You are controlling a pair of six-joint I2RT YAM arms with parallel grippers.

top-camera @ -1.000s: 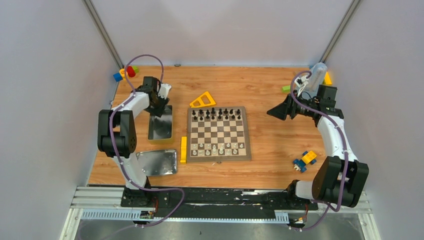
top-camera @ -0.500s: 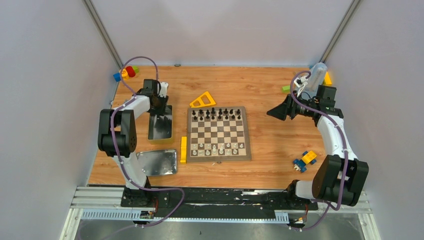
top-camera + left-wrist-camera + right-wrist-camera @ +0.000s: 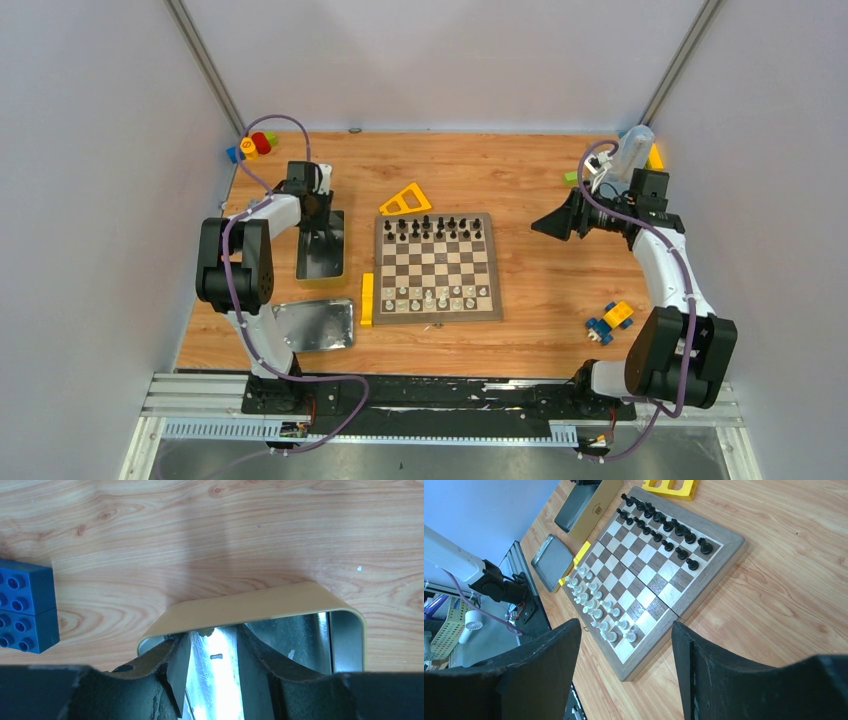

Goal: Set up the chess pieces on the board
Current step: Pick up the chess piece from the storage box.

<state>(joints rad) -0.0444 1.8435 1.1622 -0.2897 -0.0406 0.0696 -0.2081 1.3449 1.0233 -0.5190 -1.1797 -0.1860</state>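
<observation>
The board [image 3: 437,268] lies mid-table, with black chess pieces [image 3: 432,227] along its two far rows and pale ones [image 3: 437,296] along its two near rows. In the right wrist view the board [image 3: 684,597] sits ahead, and both the black pieces [image 3: 664,527] and the white pieces [image 3: 596,610] stand upright. My left gripper [image 3: 322,232] points down into an open metal tin [image 3: 322,260]. Its fingers [image 3: 175,660] stand partly apart inside that tin [image 3: 345,635], with bare metal between them. A small pale lump [image 3: 206,631] rests against the tin's far wall. My right gripper [image 3: 553,225] hangs open over the table right of the board, and is empty [image 3: 625,625].
The tin's lid [image 3: 315,325] lies front left, with a long yellow block [image 3: 367,299] beside the board. A yellow triangle [image 3: 405,200] lies behind the board. A toy car [image 3: 611,320] sits front right. Coloured blocks [image 3: 250,147] sit back left. A blue block [image 3: 22,607] lies near the tin.
My left gripper has shifted slightly over the tin and its jaws have narrowed a little. The right arm has hardly moved.
</observation>
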